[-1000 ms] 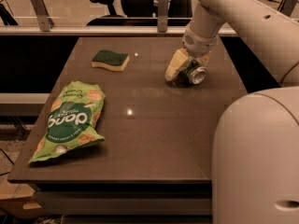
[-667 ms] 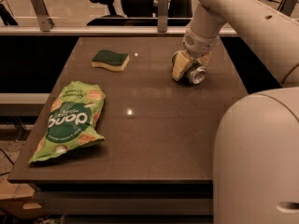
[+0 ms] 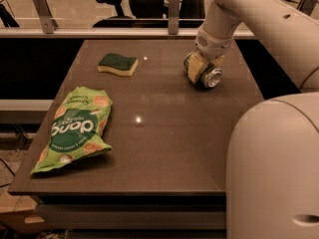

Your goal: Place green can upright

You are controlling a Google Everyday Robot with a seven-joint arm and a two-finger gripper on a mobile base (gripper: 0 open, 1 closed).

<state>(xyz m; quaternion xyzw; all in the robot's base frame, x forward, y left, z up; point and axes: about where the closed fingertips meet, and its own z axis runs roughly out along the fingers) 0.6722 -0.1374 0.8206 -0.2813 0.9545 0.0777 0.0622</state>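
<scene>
The green can lies on its side at the far right of the dark table, its shiny silver end facing the front right. My gripper reaches down from the arm above and sits around the can at table level. One tan finger pad presses against the can's near side; the other finger is hidden behind the can. The can's dark body is mostly covered by the gripper.
A green-topped yellow sponge lies at the far left-centre. A large green snack bag lies flat at the front left. The robot's pale body fills the front right. The table's right edge is close to the can.
The left finger pad has moved right, closing the gap against the can. The can has stayed lying in the same spot.
</scene>
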